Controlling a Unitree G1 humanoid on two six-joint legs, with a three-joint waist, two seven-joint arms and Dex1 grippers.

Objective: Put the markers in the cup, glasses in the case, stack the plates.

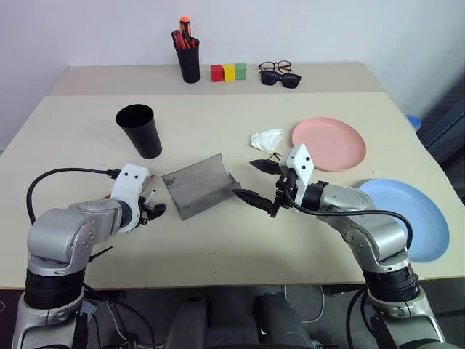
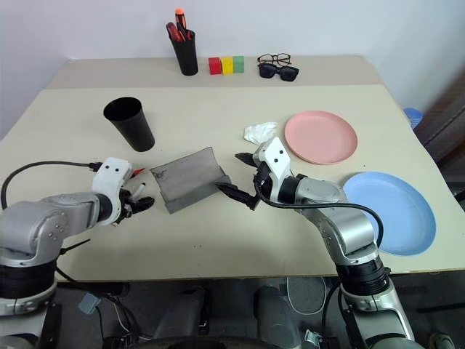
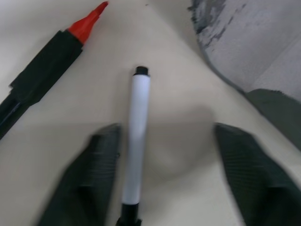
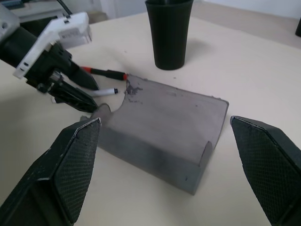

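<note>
The white marker (image 3: 136,141) lies on the table between the fingers of my left gripper (image 1: 154,210), which is open around it and tilted down. The red marker (image 3: 47,66) lies beside it, apart from the fingers. The black cup (image 1: 139,131) stands upright behind my left gripper. The grey case (image 1: 200,185) lies open mid-table, its flap raised. My right gripper (image 1: 256,182) is open wide at the case's right end, holding nothing. The wire-rimmed glasses (image 1: 275,66) rest at the back. To the right lie the pink plate (image 1: 328,143) and the blue plate (image 1: 407,218), side by side.
A black pot of red and orange pens (image 1: 188,54), three coloured blocks (image 1: 229,72) and black sunglasses (image 1: 280,78) line the back. A crumpled white cloth (image 1: 267,138) lies just behind my right gripper. The blue plate sits close to the table's right edge.
</note>
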